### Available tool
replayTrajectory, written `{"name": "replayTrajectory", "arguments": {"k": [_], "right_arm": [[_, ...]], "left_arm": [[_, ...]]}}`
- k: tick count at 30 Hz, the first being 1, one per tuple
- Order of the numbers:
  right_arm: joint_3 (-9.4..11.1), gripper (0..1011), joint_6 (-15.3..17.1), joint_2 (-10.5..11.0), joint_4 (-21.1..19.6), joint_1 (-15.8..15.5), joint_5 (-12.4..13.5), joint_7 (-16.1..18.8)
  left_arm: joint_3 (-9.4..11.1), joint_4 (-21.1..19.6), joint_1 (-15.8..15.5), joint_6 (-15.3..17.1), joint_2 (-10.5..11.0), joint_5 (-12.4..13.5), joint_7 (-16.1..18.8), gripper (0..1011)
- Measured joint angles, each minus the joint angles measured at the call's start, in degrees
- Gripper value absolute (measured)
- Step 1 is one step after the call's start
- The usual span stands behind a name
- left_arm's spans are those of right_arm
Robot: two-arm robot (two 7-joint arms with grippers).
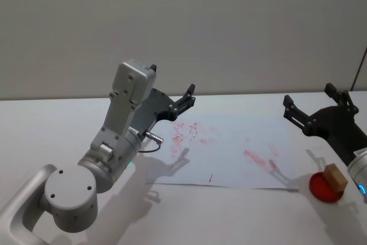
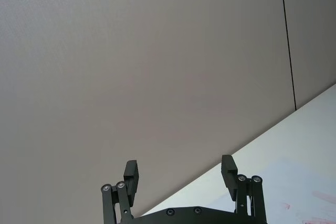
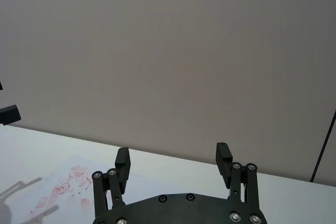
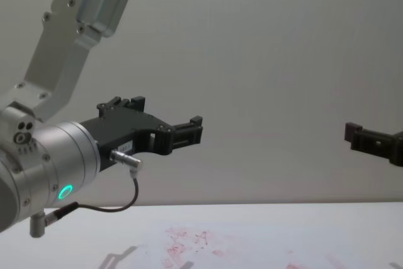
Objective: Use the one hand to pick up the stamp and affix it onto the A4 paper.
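The stamp (image 1: 335, 176), a small light-brown wooden block, stands on a round red pad (image 1: 322, 190) at the table's right front. The A4 paper (image 1: 229, 147) lies mid-table with smudgy red prints; it also appears in the chest view (image 4: 208, 244) and the right wrist view (image 3: 68, 187). My right gripper (image 1: 308, 97) hovers open and empty above the paper's right edge, behind the stamp and well above it. Its spread fingers show in the right wrist view (image 3: 173, 154) and one of them in the chest view (image 4: 371, 140). My left gripper (image 1: 186, 98) is raised over the paper's far left corner, open and empty (image 2: 179, 166) (image 4: 189, 130).
The silver left arm (image 1: 109, 153) with a green light spans the left of the white table (image 1: 241, 216). A plain wall stands behind the table. A dark seam runs down the wall at the far right.
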Motion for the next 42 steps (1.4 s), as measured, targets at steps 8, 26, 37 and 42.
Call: {"name": "replayTrajectory", "arguments": {"k": [8,26,37,42], "right_arm": [[0.00,1001,0.00,0.00,0.00,0.00,0.00,0.00],[1.08,1001,1.24,1.86,-1.53,-1.92,0.58,-0.96],[3.06,1001,4.72,5.50,-3.61,-5.63,1.99,-2.01],[3.56,1001,7.10,6.88,-4.16,-7.07,2.43,-1.32]], "left_arm": [[0.00,0.00,0.00,0.00,0.00,0.00,0.00,1001],[0.00,0.00,0.00,0.00,0.00,0.00,0.00,1001],[0.00,0.00,0.00,0.00,0.00,0.00,0.00,1001],[0.00,0.00,0.00,0.00,0.00,0.00,0.00,1001]]}}
